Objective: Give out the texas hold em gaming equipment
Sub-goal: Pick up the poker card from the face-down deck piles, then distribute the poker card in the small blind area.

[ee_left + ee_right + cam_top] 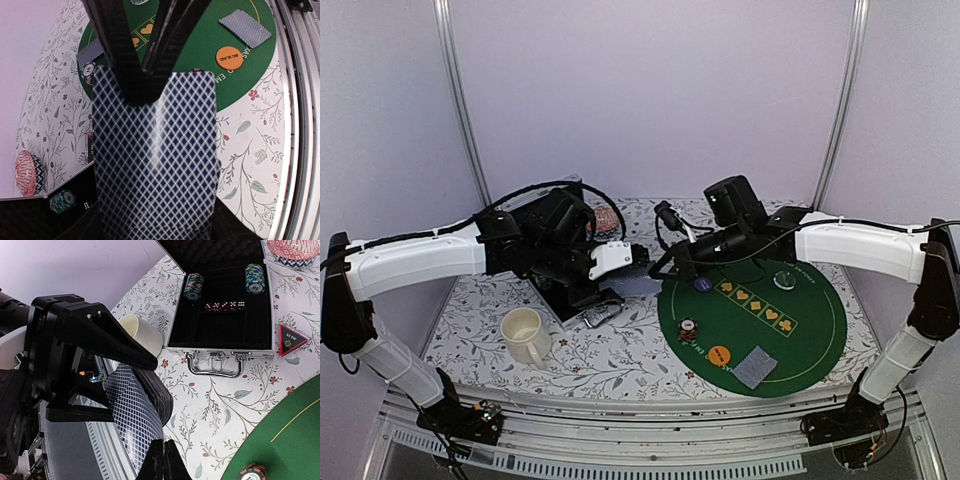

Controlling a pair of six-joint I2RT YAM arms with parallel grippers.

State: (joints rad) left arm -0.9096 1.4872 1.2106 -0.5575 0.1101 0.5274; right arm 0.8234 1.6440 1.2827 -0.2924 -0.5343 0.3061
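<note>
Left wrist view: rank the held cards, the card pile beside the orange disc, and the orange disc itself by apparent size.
1. Held cards, though they sit right at the camera, which exaggerates them.
2. Card pile.
3. Orange disc.

Blue-backed deck (155,165) held aloft; chips (689,328) on mat (820,330).

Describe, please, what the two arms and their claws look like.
Both the left arm and right arm have white link shells, black joints and black cables running along them. The left claw and right claw have tapering black fingers.
</note>
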